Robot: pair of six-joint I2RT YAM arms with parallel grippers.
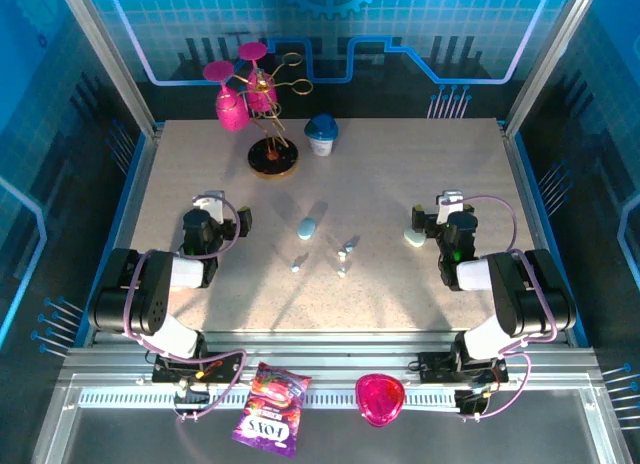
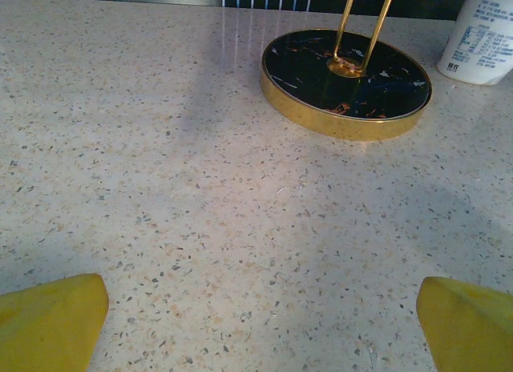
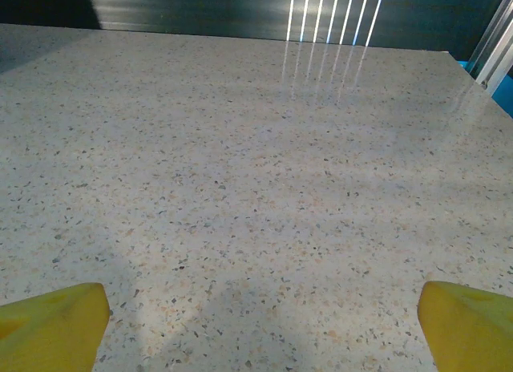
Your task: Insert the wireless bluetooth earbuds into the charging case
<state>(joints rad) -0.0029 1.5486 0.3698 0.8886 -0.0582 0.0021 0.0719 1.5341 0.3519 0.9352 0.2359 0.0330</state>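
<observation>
Not started: the case (image 1: pixel 307 228) lies near table (image 1: pixel 400 164) centre, lid state too small to tell, and four earbuds (image 1: pixel 346 246) lie loose on the surface from its 4 to 6 o'clock, near it but apart, none seated. Left gripper (image 2: pixel 262 308) sits well off at the case's 9 o'clock and right gripper (image 3: pixel 262 308) at its 3 o'clock, both with jaws spread wide, holding nothing. Every pick and insertion is left to do.

Wide-spread gripper (image 3: pixel 260 328) over speckled table (image 3: pixel 256 163)
</observation>
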